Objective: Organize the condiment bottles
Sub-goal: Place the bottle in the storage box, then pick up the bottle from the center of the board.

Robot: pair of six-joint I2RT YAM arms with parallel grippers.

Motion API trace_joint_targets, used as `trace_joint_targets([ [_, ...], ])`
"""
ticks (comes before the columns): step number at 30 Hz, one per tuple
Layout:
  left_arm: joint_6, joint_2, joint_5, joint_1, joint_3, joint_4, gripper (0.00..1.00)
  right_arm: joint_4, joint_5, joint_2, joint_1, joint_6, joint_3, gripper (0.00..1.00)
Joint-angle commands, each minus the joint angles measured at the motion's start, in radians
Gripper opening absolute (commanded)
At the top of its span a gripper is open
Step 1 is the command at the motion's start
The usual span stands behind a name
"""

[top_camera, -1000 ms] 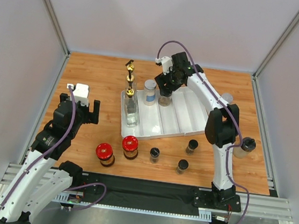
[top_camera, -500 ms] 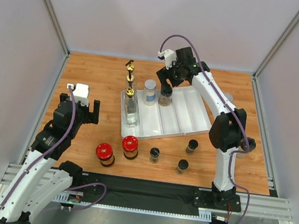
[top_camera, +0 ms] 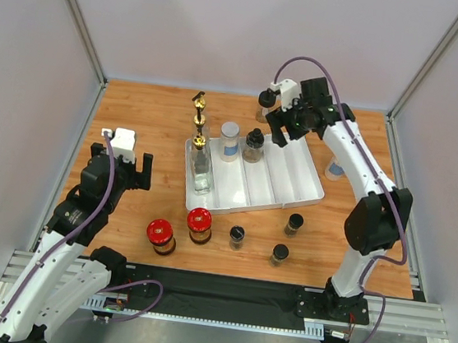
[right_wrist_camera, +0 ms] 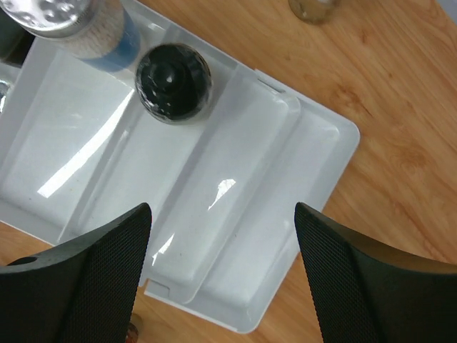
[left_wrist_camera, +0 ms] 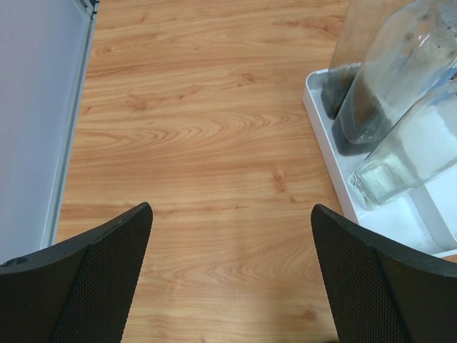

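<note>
The condiment bottles are spread around a white divided tray (top_camera: 289, 191). In its left lane stand tall gold-spouted bottles (top_camera: 200, 167), then a silver-lidded jar (top_camera: 229, 139) and a black-capped jar (top_camera: 253, 144). My right gripper (top_camera: 279, 133) hangs open above the tray's right lanes, just right of that black-capped jar (right_wrist_camera: 173, 82), holding nothing (right_wrist_camera: 223, 279). Two red-lidded jars (top_camera: 160, 234) (top_camera: 199, 222) and three small black-capped jars (top_camera: 237, 236) stand in front of the tray. My left gripper (top_camera: 122, 168) is open over bare wood, left of the tray (left_wrist_camera: 232, 271).
Another black-capped jar (top_camera: 265, 101) stands on the table behind the tray. A clear jar (top_camera: 336, 168) sits right of the tray, partly hidden by my right arm. Grey walls close in the table on three sides. The gold-spouted bottles (left_wrist_camera: 400, 86) fill the right of the left wrist view.
My right gripper has stayed open and moved up and to the right. The left arm has stayed still.
</note>
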Motion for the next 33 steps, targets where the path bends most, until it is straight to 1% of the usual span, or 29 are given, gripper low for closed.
trace_joint_targets([
  [1, 0.011, -0.012, 0.014, -0.004, 0.002, 0.03, 1.0, 0.025, 0.013, -0.139, -0.077, -0.024, -0.066, 0.83],
  [5, 0.011, -0.017, 0.017, -0.004, 0.002, 0.033, 1.0, 0.045, -0.01, -0.221, -0.177, -0.016, -0.163, 0.83],
  [6, 0.011, -0.017, 0.018, -0.004, 0.002, 0.031, 1.0, 0.056, -0.017, -0.249, -0.218, -0.013, -0.196, 0.83],
  [9, 0.009, -0.017, 0.023, -0.004, 0.002, 0.031, 1.0, 0.071, -0.02, -0.278, -0.303, -0.008, -0.243, 0.83],
  [14, 0.009, -0.017, 0.023, -0.004, 0.002, 0.031, 1.0, 0.091, -0.046, -0.278, -0.442, 0.01, -0.27, 0.82],
  [17, 0.009, -0.015, 0.021, -0.004, 0.002, 0.033, 1.0, 0.1, -0.065, -0.261, -0.493, 0.025, -0.274, 0.82],
  [23, 0.009, -0.015, 0.017, -0.004, 0.0, 0.031, 1.0, 0.119, -0.079, -0.211, -0.529, 0.039, -0.266, 0.82],
  [33, 0.011, -0.011, 0.014, -0.004, 0.0, 0.03, 1.0, 0.105, -0.096, -0.064, -0.529, 0.078, -0.183, 0.81],
])
